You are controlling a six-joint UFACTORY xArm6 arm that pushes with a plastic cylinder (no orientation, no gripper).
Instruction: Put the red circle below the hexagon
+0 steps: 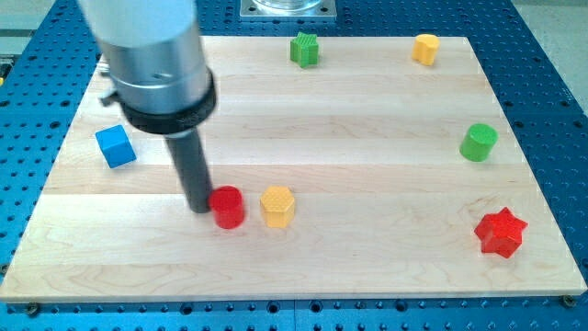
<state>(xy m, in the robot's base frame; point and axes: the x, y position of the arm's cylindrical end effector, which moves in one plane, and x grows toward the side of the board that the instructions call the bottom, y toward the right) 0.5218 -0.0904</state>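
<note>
The wooden bench (367, 267) carries seven blocks. I have no gripper, only my tip (199, 208), which touches the left side of the red circle (227, 207). The yellow hexagon (277, 206) sits just right of that circle. Elsewhere: red star (501, 232), blue cube (116, 146), green cylinder (478, 142), green star (305, 49), a second yellow block (425, 49).

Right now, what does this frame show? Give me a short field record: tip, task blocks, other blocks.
tip: my tip is touching the red circle's left side
red circle: just left of the yellow hexagon, level with it, not below it
gap: narrow, the two look apart
other blocks: blue cube at left; green star and a yellow block at top; green cylinder and red star at right
</note>
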